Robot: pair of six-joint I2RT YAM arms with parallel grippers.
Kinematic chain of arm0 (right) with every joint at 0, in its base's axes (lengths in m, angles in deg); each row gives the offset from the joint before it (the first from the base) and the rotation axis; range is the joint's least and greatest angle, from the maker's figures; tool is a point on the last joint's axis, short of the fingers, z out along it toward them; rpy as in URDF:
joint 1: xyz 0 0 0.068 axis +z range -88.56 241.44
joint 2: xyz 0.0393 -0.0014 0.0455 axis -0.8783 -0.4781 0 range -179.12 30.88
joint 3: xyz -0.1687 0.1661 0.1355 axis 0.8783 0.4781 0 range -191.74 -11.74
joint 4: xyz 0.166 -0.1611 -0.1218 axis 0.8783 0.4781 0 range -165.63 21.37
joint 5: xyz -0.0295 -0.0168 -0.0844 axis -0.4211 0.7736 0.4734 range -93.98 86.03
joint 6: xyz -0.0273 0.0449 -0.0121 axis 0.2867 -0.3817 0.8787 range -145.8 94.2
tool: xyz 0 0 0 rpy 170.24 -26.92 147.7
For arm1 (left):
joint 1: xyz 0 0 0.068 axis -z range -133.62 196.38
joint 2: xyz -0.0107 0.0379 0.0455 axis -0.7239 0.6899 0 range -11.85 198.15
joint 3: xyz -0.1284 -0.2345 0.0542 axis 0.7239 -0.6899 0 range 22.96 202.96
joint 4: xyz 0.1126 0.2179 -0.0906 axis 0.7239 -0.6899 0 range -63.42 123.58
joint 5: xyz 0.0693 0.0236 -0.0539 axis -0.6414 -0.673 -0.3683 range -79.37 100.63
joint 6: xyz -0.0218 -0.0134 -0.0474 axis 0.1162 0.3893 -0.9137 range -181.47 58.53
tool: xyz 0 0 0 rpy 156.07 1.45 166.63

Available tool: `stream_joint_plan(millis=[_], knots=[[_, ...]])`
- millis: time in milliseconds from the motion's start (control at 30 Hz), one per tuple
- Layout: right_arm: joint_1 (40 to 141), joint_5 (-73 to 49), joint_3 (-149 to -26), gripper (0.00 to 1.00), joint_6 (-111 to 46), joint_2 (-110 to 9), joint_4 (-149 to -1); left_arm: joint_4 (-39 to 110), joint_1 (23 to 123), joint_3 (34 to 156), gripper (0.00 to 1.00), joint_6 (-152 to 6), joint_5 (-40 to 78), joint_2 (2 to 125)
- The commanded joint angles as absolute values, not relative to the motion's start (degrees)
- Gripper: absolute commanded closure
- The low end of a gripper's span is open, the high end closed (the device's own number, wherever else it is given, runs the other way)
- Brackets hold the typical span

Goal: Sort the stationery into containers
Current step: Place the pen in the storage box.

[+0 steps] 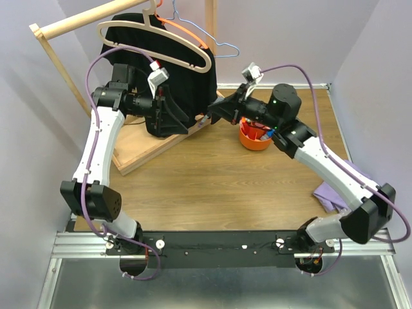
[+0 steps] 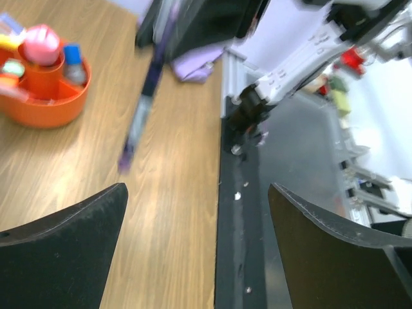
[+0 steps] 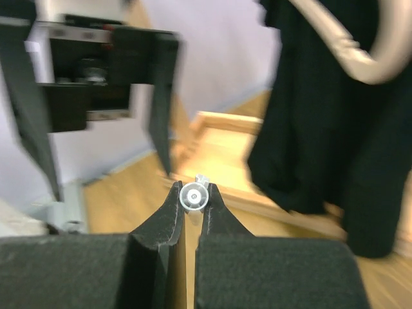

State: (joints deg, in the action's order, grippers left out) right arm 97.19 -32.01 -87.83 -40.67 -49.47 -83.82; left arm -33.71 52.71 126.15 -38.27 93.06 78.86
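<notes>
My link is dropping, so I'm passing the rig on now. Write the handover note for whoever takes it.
Left gripper: open, empty.
Right gripper: shut on a pen, held in the air.
Organiser: on the table, holding a pink tube and other pieces.
Done: those pieces.
Left: pen into the organiser; no other loose stationery in view.

1 purple pen [image 2: 138, 122] aloft, tilted — orange organiser [image 1: 255, 141] (markers [image 2: 73, 63] upright inside).
</notes>
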Motion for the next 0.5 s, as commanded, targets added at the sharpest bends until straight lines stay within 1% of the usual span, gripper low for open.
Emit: stream_joint_plan(millis=[0, 33, 67, 100, 133, 167, 200, 233, 267, 467], knots=[[95.0, -24.9, -85.0, 0.99, -23.9, -45.8, -70.4, -24.0, 52.3, 114.2, 0.01, -44.1, 78.5, 70.1], [94.8, -23.6, -84.7, 0.99, -22.1, -45.8, -68.4, -12.0, 52.3, 110.4, 0.01, -48.5, 76.0, 68.0], [94.1, -22.7, -84.2, 0.99, -20.9, -45.7, -65.6, -6.7, 52.3, 106.9, 0.01, -54.6, 73.4, 63.4], [92.6, -21.9, -83.7, 0.99, -18.4, -45.8, -64.1, -2.4, 52.3, 100.7, 0.01, -56.2, 71.4, 61.2], [91.9, -21.3, -82.8, 0.99, -17.3, -45.9, -62.7, 5.3, 52.3, 97.9, 0.01, -58.2, 67.7, 59.2], [91.5, -20.6, -82.2, 0.99, -16.2, -46.2, -61.1, 8.5, 52.5, 95.4, 0.01, -60.0, 65.5, 55.9], [90.6, -19.2, -81.8, 0.99, -14.3, -46.9, -60.3, 10.5, 52.7, 91.9, 0.01, -61.2, 63.3, 54.6], [90.2, -18.6, -80.8, 0.99, -14.0, -47.0, -59.8, 12.4, 52.8, 90.8, 0.01, -63.5, 59.5, 53.7], [89.6, -18.3, -80.1, 0.99, -13.8, -47.0, -60.2, 12.5, 52.8, 90.2, 0.01, -64.4, 58.5, 53.4], [88.2, -14.1, -78.6, 0.99, -10.2, -49.0, -60.4, 10.7, 52.8, 87.4, 0.01, -65.1, 57.8, 52.0]])
